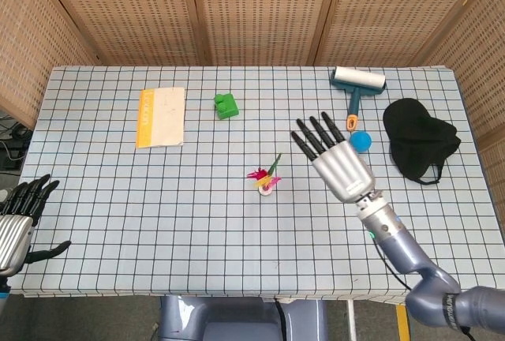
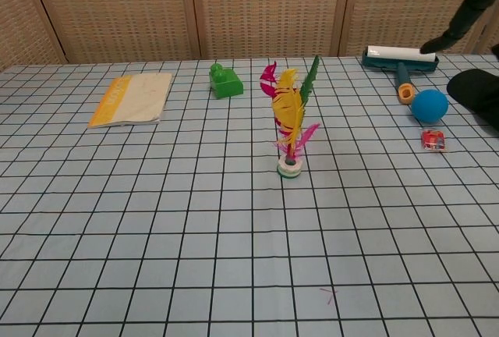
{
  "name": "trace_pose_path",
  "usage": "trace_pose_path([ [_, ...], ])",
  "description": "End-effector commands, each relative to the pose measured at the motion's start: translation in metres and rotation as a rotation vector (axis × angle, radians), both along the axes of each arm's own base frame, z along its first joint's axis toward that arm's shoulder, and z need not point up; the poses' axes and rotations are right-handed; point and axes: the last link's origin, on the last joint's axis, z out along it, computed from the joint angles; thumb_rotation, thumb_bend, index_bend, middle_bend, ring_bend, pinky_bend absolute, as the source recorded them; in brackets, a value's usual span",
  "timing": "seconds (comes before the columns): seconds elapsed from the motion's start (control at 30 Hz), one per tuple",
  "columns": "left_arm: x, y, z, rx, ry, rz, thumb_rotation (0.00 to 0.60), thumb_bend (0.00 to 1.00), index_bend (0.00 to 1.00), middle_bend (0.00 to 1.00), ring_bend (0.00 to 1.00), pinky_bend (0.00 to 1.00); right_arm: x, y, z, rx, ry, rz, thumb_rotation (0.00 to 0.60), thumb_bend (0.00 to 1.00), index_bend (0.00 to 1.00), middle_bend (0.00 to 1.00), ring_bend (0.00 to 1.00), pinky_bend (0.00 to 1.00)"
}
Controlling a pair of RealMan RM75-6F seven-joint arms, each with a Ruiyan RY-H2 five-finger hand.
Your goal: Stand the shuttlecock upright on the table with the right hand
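Chest view catches only the dark thumb and a strip of the grey palm of the right hand (image 2: 460,21) at the top right corner, the rest cut off by the frame edge, and it shows nothing of the left hand. Head view gives the right hand (image 1: 338,163) whole: palm-back up, held above the worktop (image 1: 158,191) to the right of the shuttlecock (image 1: 267,180), its forearm running down to the lower right. Its fingers (image 1: 314,137) are straight and spread, pointing up-left, and they hold nothing and touch nothing; the hand partly covers the blue ball (image 1: 360,141) behind it. The left hand (image 1: 17,222) sits at the bottom left edge partly over the worktop, partly cropped, fingers extended and apart, thumb out to the side, empty.

The shuttlecock (image 2: 290,122) stands upright on its white and green base near the middle of the checked worktop (image 2: 156,235), feathers up, well apart from the right hand. The small red item (image 2: 433,140) near the ball (image 2: 429,105) is too small to identify.
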Motion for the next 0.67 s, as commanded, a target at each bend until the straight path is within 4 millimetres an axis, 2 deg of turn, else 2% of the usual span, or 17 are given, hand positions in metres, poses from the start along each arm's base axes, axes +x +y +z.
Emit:
trace_pose_path([
  [0.03, 0.001, -0.001, 0.001, -0.001, -0.002, -0.006, 0.600, 0.00, 0.00, 0.00, 0.00, 0.00, -0.054, 0.026, 0.034, -0.008, -0.131, -0.125, 0.600, 0.00, 0.00, 0.00, 0.00, 0.00],
  [0.13, 0.002, -0.004, 0.001, -0.001, 0.000, -0.016, 0.600, 0.00, 0.00, 0.00, 0.00, 0.00, -0.090, 0.041, 0.045, -0.005, -0.179, -0.200, 0.600, 0.00, 0.00, 0.00, 0.00, 0.00],
  [0.27, 0.002, -0.007, 0.001, 0.000, -0.002, -0.023, 0.600, 0.00, 0.00, 0.00, 0.00, 0.00, -0.133, 0.064, 0.048, -0.015, -0.257, -0.288, 0.600, 0.00, 0.00, 0.00, 0.00, 0.00],
  [0.47, 0.003, -0.008, 0.002, 0.007, -0.005, -0.030, 0.600, 0.00, 0.00, 0.00, 0.00, 0.00, -0.162, 0.087, 0.041, -0.052, -0.309, -0.330, 0.600, 0.00, 0.00, 0.00, 0.00, 0.00],
  [0.67, 0.002, -0.010, 0.001, 0.006, -0.004, -0.028, 0.600, 0.00, 0.00, 0.00, 0.00, 0.00, -0.176, 0.106, 0.036, -0.080, -0.366, -0.333, 0.600, 0.00, 0.00, 0.00, 0.00, 0.00],
])
